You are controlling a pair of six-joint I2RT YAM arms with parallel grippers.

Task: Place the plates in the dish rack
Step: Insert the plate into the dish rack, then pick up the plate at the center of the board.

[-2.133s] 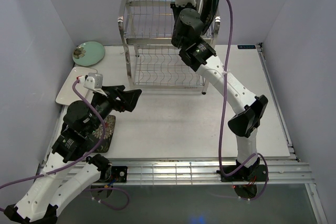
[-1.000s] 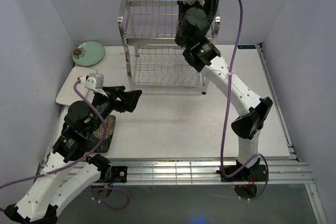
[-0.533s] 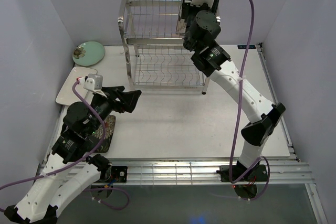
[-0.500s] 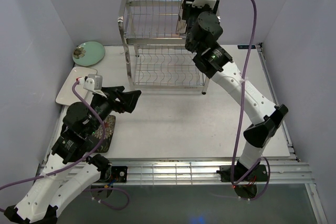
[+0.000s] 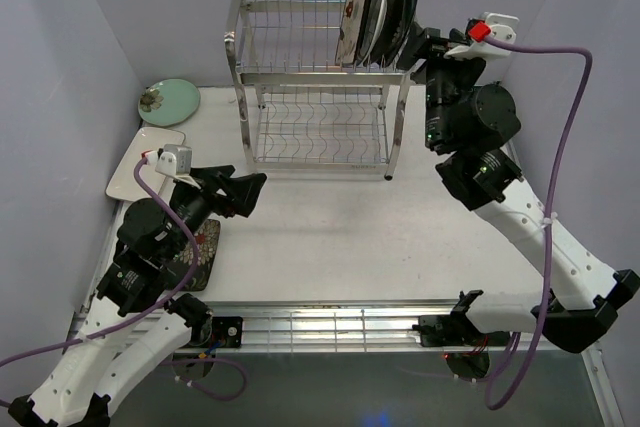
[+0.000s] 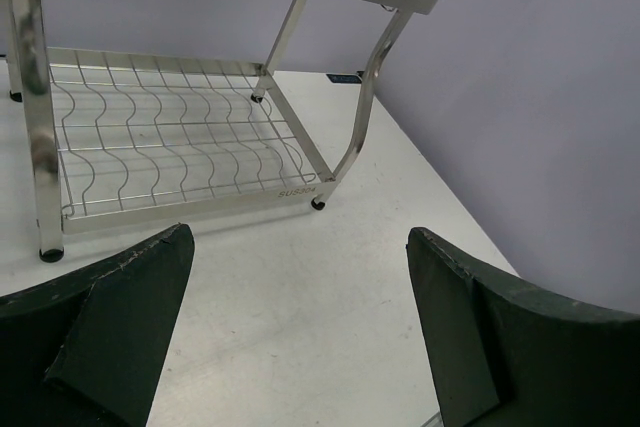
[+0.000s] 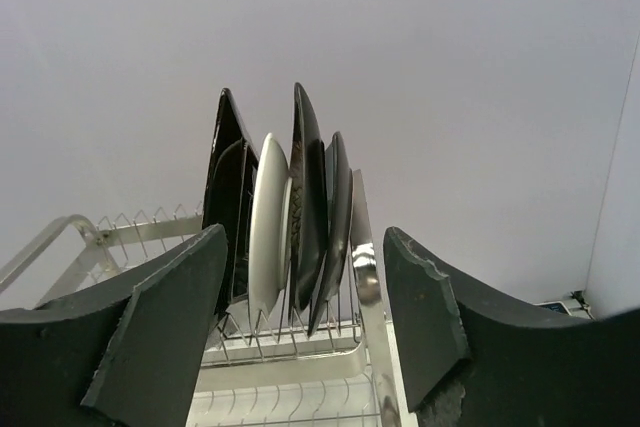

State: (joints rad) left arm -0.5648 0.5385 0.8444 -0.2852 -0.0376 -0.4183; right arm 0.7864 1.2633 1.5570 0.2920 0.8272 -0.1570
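Plates (image 5: 380, 7) up in the dish rack (image 5: 310, 97), top centre of the overhead view! They stand on edge, packed at the right end of the upper shelf. From the left there is a cream flowered plate (image 5: 357, 2), a white round plate (image 5: 374, 12), then two dark plates (image 5: 400, 2).

Just right of that stack hangs the right end effector (image 5: 422, 47). Its fingers (image 7: 160, 337) are spread and clear of the plates, with nothing in its grip.

More plates wait on the counter (image 5: 330, 237) at the left of the frame. There's a green plate (image 5: 168, 102) at the back, a white rectangular plate (image 5: 135, 169) nearer, and a dark floral plate (image 5: 203, 252) partly under the left arm.

The left end effector (image 5: 248, 194) hovers over the counter, well apart from the rack's lower shelf, spread wide and holding nothing.
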